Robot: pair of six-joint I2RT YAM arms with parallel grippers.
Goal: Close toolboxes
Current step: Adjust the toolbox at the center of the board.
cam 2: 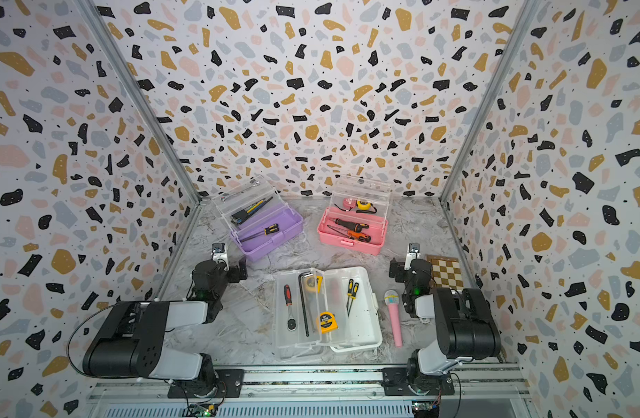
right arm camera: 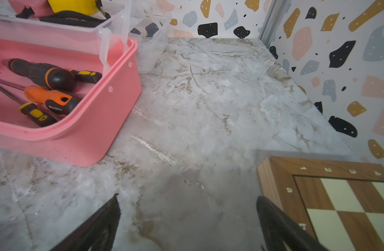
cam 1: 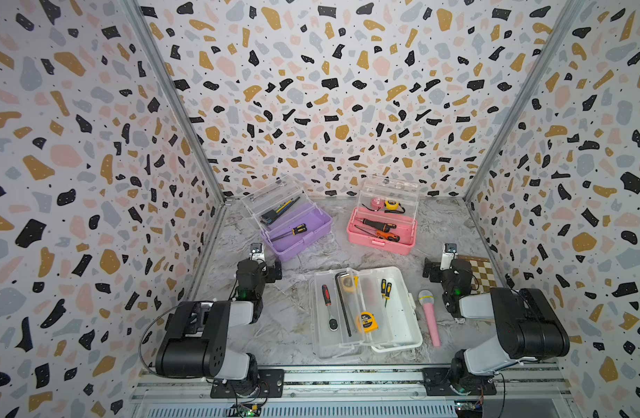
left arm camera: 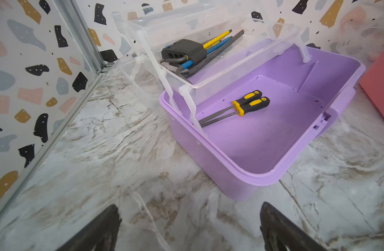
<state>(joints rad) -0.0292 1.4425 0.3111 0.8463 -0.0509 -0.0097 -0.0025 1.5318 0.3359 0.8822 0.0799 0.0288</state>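
Two arms in folded pose, both top views. The left arm point(cam 1: 202, 333) rises from its base at the near rail, elbow bent, forearm reaching away from the camera; the right arm point(cam 1: 510, 325) mirrors it. The left end effector point(left arm camera: 190, 228) hangs low over the surface, fingers point(left arm camera: 99, 230) spread wide, nothing between them. The right end effector point(right arm camera: 186, 226) likewise hangs low, fingers point(right arm camera: 278, 226) wide apart and empty. The two arms stand well apart.
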